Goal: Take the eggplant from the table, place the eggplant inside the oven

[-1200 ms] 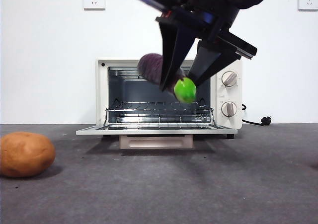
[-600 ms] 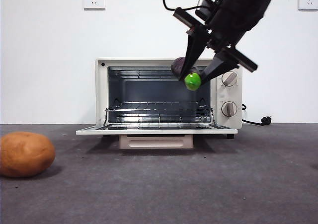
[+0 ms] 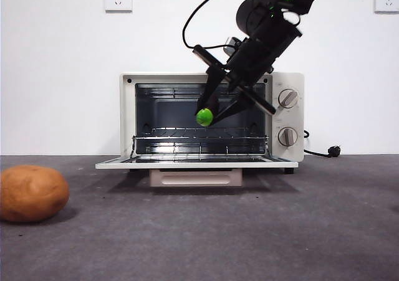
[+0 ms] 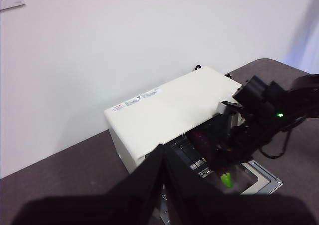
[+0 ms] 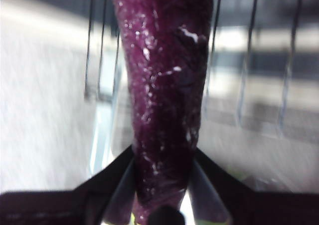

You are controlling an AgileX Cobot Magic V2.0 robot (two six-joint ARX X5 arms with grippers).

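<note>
The eggplant (image 3: 204, 117) shows its green cap in the front view, just above the wire rack (image 3: 168, 132) in the oven's (image 3: 128, 106) open mouth. My right gripper (image 3: 209, 115) reaches down from the upper right and is shut on it. Its purple body (image 5: 162, 85) fills the right wrist view between the jaws (image 5: 162, 195), with rack wires behind. From the left wrist view I see the oven (image 4: 169, 105) from above, with the eggplant (image 4: 202, 140) at its front. My left gripper (image 4: 163, 157) hangs high and away, shut on nothing.
The oven door (image 3: 196, 164) lies folded down flat toward me. A round orange-brown potato (image 3: 32, 194) sits on the table (image 3: 249, 231) at the far left. Two knobs (image 3: 287, 98) are on the oven's right panel, and a power plug (image 3: 333, 151) lies beyond it.
My right gripper has carried the eggplant away from the camera, leftward and down, from in front of the oven's top right corner into its opening above the rack.
</note>
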